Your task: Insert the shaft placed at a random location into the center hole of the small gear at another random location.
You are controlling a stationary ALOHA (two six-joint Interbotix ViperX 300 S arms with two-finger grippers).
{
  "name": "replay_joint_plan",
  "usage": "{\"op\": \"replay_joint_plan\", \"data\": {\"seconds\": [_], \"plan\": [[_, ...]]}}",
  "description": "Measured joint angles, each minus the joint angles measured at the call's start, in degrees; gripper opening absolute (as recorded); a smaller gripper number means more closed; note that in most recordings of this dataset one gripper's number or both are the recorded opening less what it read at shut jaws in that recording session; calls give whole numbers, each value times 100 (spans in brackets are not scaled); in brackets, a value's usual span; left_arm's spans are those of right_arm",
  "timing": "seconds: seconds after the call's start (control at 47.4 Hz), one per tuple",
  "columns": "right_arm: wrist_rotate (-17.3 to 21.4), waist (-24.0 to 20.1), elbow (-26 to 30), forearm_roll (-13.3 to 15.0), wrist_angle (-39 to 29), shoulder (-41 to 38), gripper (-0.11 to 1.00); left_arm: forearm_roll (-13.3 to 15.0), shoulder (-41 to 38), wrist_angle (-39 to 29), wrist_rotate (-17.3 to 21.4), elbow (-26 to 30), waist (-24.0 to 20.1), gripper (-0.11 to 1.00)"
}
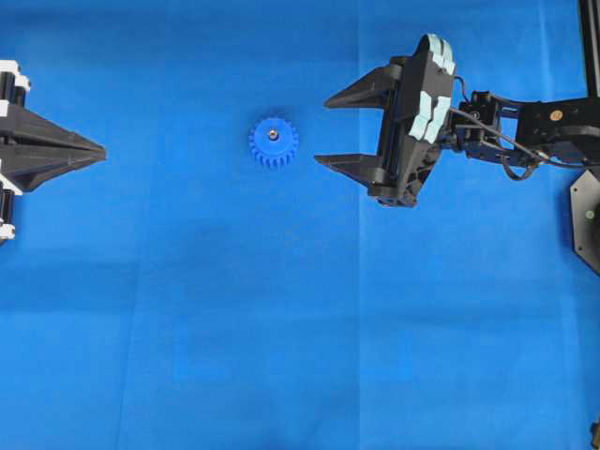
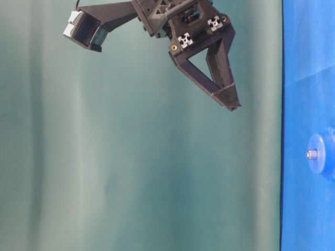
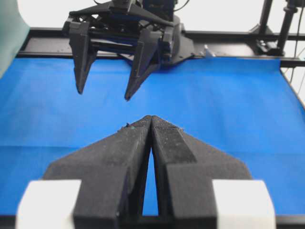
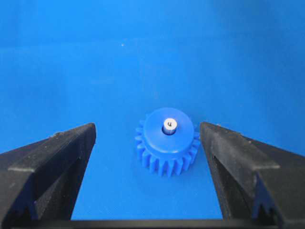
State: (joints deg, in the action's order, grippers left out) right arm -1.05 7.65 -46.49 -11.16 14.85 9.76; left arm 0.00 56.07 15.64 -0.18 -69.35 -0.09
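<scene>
**Operator:** Location and attitude of the shaft (image 4: 169, 125)?

**Technician:** Seated in the center hole of the small gear (image 1: 274, 142); hole itself hidden by the pin. Gear flat on the blue counter (image 1: 281, 328), hub up, between the two arms. Long axis of the pin upright, square to the counter; silver tip standing just proud of the hub, confirmed in the table-level view. Insertion judged complete or nearly so; seating depth not readable.

**Operator:** End effector states?

**Technician:** Right end effector (image 1: 331, 131) spread wide, empty, raised clear of the counter, just beside the gear, touching nothing. Left end effector (image 1: 98, 150) closed tip to tip, empty, parked well apart at the far edge.

**Operator:** Handling properties?

**Technician:** Shaft: judged rigid, light, smooth metal, likely slippery between hard fingers; little exposed length to grip. Hold by the protruding tip only, from the sides, pull straight along the upright axis if removal needed. Gear: judged stiff, light plastic, easily pushed across the cloth. Grip across opposite teeth, not the hub, to avoid knocking the pin out of line.
</scene>
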Motion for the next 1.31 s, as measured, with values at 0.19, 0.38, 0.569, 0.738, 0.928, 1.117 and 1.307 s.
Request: {"op": "replay_joint_plan", "data": {"seconds": [0.19,0.38,0.569,0.738,0.928,1.117,1.307], "plan": [[0,0,0,0,-9,0,77,0,0,-26,-9,0,0,0],[0,0,9,0,-44,0,77,0,9,-35,-9,0,0,0],[0,0,0,-9,-79,0,77,0,0,-35,0,0,0,0],[0,0,0,0,-88,0,77,0,9,-35,-9,0,9,0],[0,0,0,0,-123,0,77,0,9,-35,-9,0,0,0],[0,0,0,0,-149,0,77,0,0,-35,0,0,0,0],[0,0,0,0,-149,0,77,0,0,-35,-9,0,0,0]]}}
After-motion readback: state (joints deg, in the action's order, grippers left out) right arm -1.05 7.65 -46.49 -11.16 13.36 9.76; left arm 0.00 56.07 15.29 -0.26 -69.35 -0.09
